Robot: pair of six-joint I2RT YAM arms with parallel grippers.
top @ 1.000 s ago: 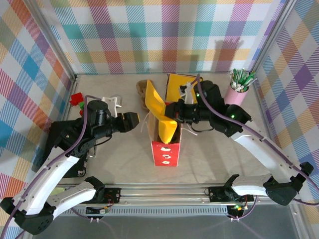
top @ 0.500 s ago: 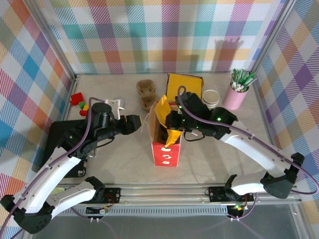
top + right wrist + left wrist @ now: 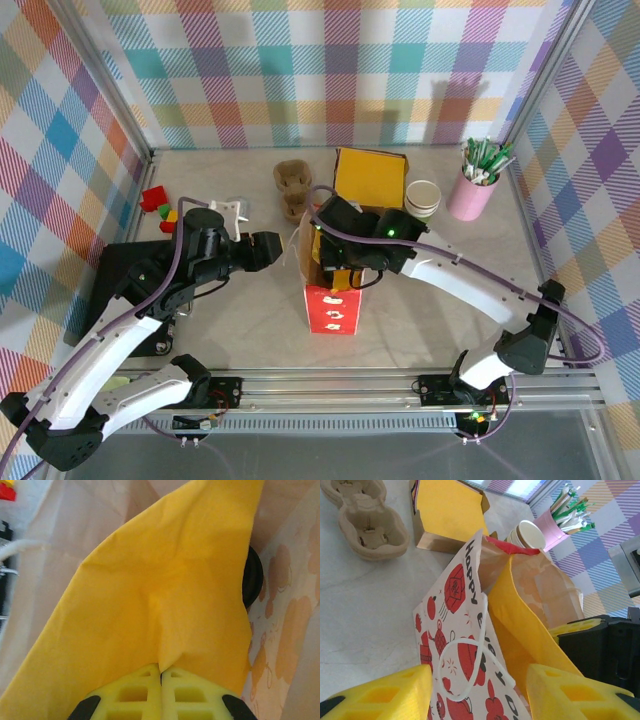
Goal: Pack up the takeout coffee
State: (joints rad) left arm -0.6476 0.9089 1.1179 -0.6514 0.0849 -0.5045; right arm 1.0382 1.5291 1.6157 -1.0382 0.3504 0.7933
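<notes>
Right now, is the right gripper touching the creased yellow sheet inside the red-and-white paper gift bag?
Touching. In the right wrist view, the right gripper is shut and pinches the lower edge of the creased yellow sheet, with no gap between them.

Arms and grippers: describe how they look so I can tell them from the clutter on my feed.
Both arms, left arm and right arm, have white link shells with black joints and a purple cable alongside. A green light glows on the right arm. The left gripper and right gripper have black bodies and yellow fingers with square recesses.
</notes>
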